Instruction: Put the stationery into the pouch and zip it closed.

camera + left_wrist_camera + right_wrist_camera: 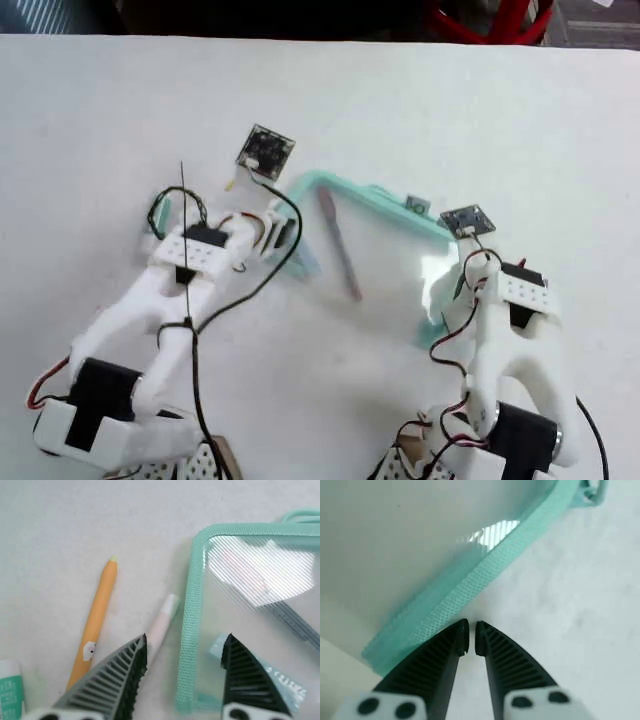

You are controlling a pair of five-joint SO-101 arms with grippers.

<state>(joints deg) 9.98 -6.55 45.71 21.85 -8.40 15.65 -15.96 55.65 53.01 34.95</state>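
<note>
presently left claw straddles pouch edge

Clear pouch with mint-green woven edging, orange pen, pale pink pen, white table.

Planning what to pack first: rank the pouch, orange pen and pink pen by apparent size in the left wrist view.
1. pouch
2. orange pen
3. pink pen
Both pens are partly hidden, so their order is unsure.

Looks like a robotics lab bench, plain white counter, two white arms trailing bare wires, red frame behind
</note>
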